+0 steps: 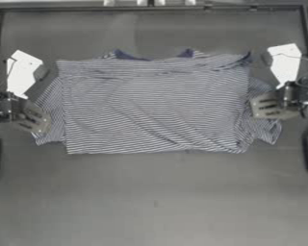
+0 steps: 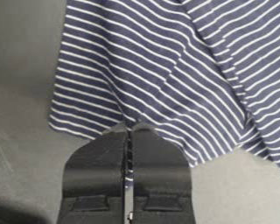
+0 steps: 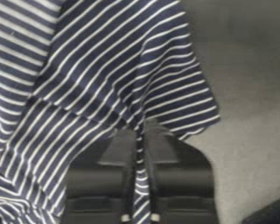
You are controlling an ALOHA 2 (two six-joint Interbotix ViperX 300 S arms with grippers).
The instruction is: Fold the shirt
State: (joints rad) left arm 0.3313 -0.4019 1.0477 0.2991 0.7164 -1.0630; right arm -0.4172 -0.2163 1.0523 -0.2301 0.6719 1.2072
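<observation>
Left gripper [image 2: 129, 131], right gripper [image 3: 141, 127], pinching shirt [image 1: 150, 105] sleeves

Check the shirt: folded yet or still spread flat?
Partly folded. The shirt lies as a short wide block, collar at the far edge, both sleeves sticking out. Left gripper and right gripper each pinch a sleeve.

Light: even and soft from overhead, rather dim on the table [image 1: 157, 202].
Shadows: faint, close under the shirt [image 1: 150, 105].
Glare: none.
Focus: wrist views soft, stripes slightly blurred.
</observation>
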